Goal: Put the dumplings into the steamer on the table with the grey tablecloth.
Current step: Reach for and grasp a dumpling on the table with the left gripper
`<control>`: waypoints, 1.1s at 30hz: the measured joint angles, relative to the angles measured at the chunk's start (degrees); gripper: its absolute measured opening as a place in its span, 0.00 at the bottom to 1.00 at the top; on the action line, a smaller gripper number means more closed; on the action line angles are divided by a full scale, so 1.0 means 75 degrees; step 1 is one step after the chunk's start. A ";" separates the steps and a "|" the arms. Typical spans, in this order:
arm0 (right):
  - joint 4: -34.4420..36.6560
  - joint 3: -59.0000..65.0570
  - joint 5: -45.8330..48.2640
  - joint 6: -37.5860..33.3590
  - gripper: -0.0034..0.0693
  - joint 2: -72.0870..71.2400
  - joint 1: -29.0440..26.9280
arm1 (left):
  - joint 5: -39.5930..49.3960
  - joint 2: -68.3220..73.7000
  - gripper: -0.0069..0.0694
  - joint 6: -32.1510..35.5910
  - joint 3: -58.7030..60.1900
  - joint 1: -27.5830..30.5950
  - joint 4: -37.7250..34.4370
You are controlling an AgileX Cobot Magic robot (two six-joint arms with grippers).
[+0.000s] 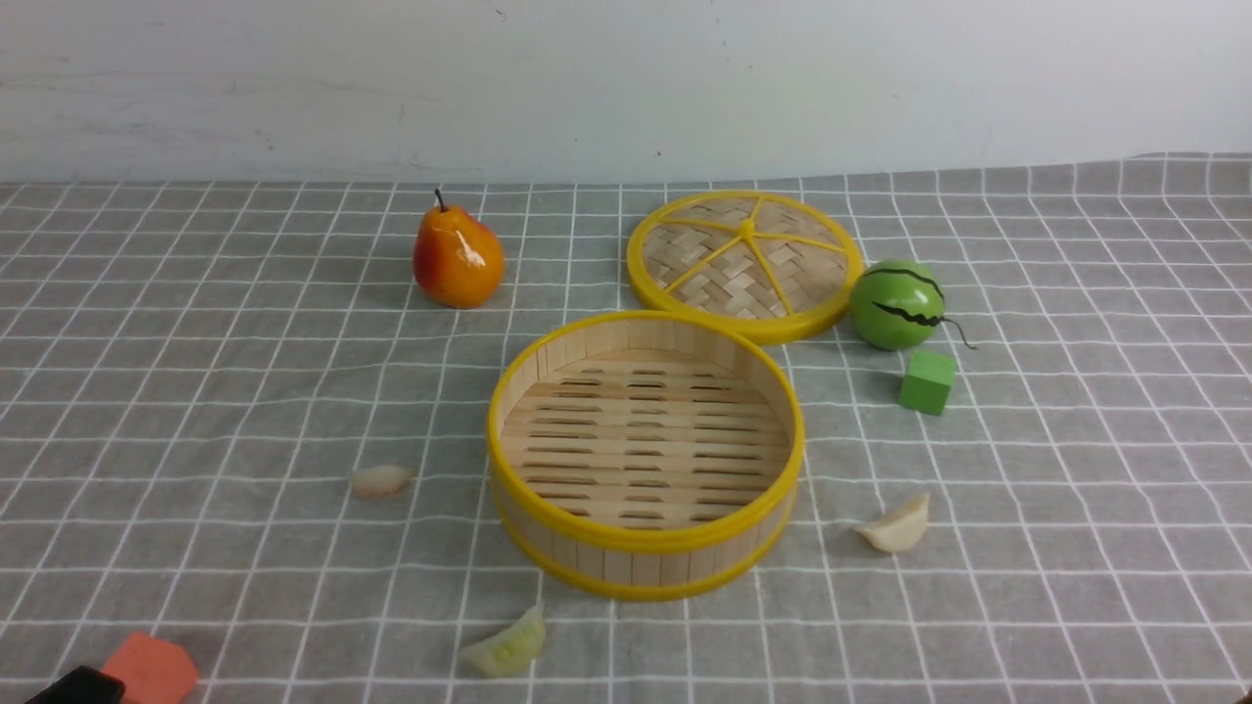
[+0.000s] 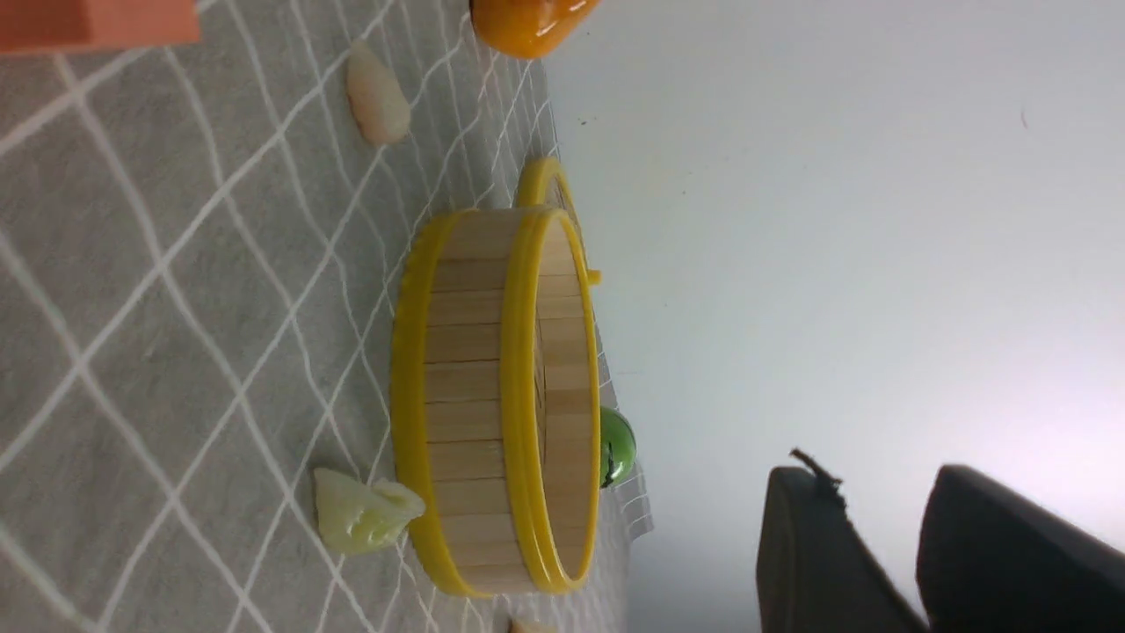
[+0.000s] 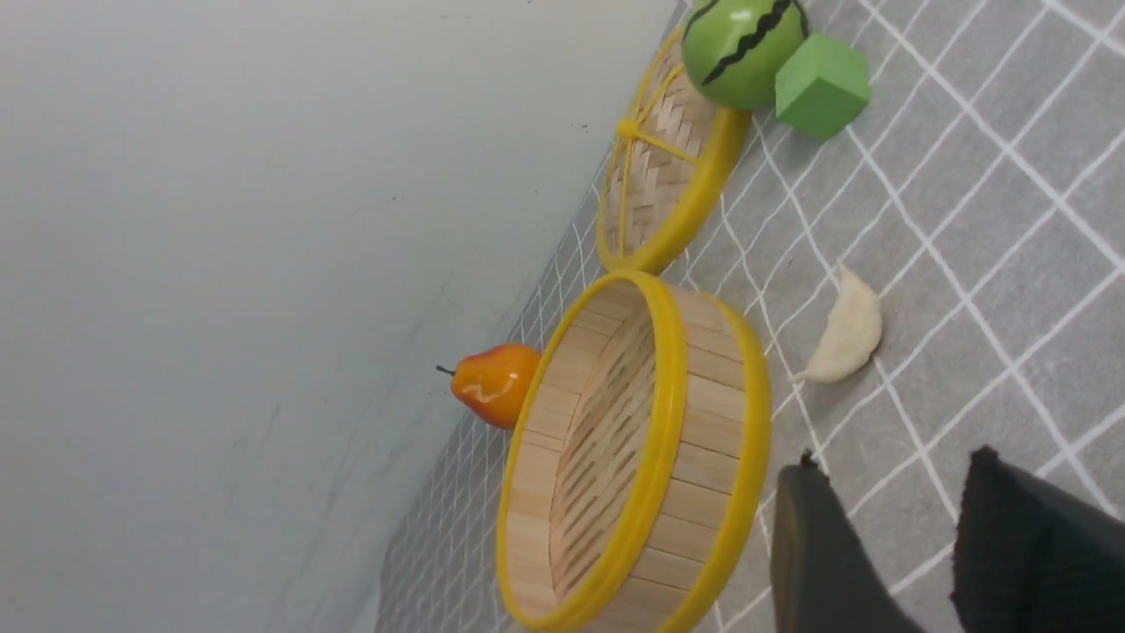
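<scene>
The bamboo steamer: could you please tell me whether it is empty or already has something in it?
Empty: the front view shows the steamer's slatted floor bare, with all three dumplings outside it.

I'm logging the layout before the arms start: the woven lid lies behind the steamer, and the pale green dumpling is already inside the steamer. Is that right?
Not quite: the pale green dumpling lies on the grey tablecloth, outside the steamer, as the front view shows. The lid is indeed behind it.
</scene>
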 joint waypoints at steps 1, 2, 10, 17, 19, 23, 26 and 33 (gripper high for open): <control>0.0029 -0.0080 0.0009 -0.0209 0.38 0.0000 0.0000 | 0.0042 0.0000 0.34 0.0335 -0.0162 0.0000 0.0087; 0.0051 -0.0255 0.0045 -0.0577 0.38 0.0000 0.0000 | 0.0124 0.0000 0.34 0.0814 -0.0415 0.0000 0.0278; -0.0442 -0.2567 0.0382 -0.3406 0.10 0.1790 0.0000 | 0.2283 0.1627 0.22 0.2626 -0.3194 0.0000 0.3210; -0.1787 -0.5385 0.3302 -0.4864 0.02 0.5140 0.0000 | 0.5054 0.4809 0.07 0.2708 -0.5841 -0.0166 0.5911; -0.2189 -0.6149 0.4451 -0.4979 0.02 0.6194 0.0143 | 0.5701 0.5657 0.07 0.2716 -0.6494 -0.0590 0.6387; -0.2599 -0.6797 0.5082 -0.4999 0.02 0.7238 0.0765 | 0.6353 0.7051 0.07 0.2742 -0.7393 -0.1427 0.6641; -0.2718 -0.6929 0.5161 -0.5013 0.02 0.7594 0.1409 | 0.6690 0.8508 0.07 0.2795 -0.8278 -0.1982 0.6852; -0.2944 -0.6952 0.5282 -0.5029 0.03 0.7632 0.1986 | 0.7368 1.1590 0.24 0.3006 -1.0386 -0.2110 0.6917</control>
